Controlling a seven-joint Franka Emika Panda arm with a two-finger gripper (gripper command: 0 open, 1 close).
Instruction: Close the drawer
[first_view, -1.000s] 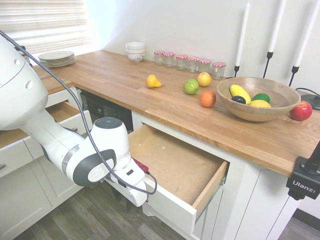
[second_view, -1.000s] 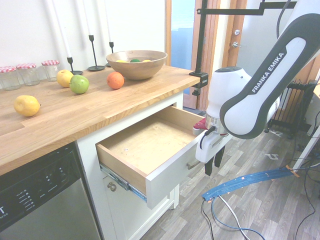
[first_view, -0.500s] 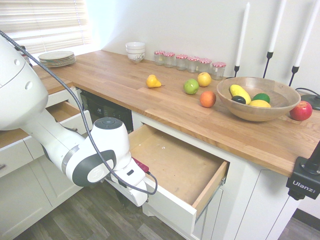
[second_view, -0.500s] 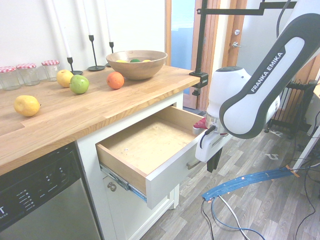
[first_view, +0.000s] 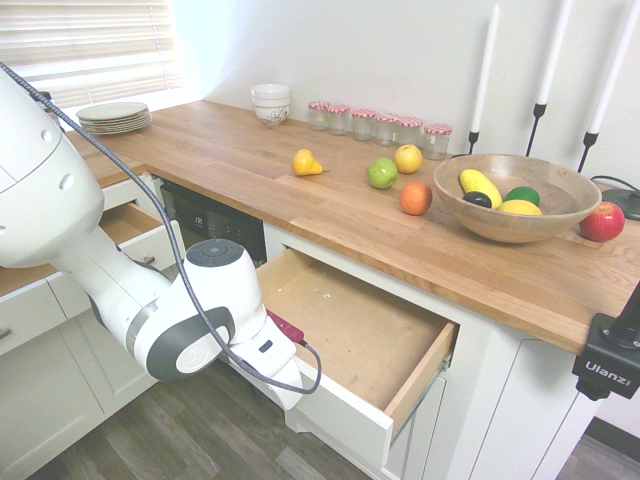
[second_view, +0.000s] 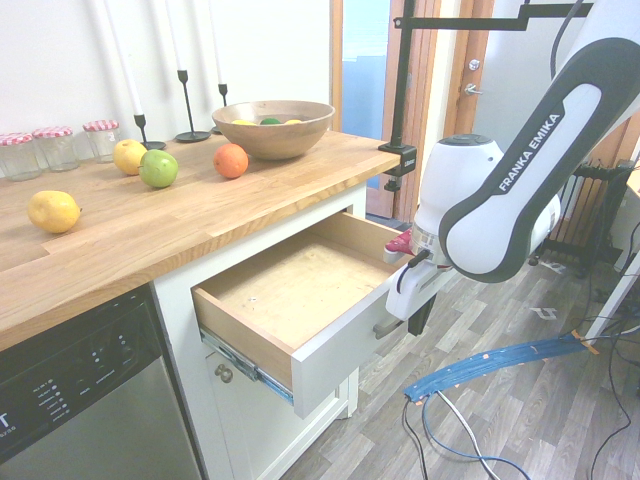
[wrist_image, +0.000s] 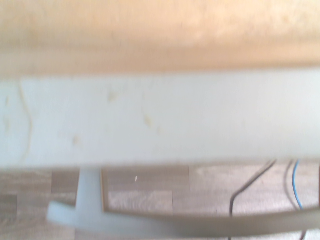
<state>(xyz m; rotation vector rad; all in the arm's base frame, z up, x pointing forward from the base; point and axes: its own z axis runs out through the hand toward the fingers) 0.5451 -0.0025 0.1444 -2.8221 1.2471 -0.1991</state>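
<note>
Pale plywood drawer (second_view: 300, 290) with white panel front, pulled open, slim silver handle (wrist_image: 175, 225); gripper (second_view: 418, 312) beside it, fingers now pinched together, parted a second ago

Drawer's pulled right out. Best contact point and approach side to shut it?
Take the drawer at its silver bar handle or flat white front, coming from the floor side. The front faces outward and the gripper, shut, already hangs just beyond it.

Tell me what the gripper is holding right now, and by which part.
Nothing that can be seen. The gripper is shut, hanging in front of the open drawer near its handle, but no view shows the fingers clamped on the handle or anything else.
</note>
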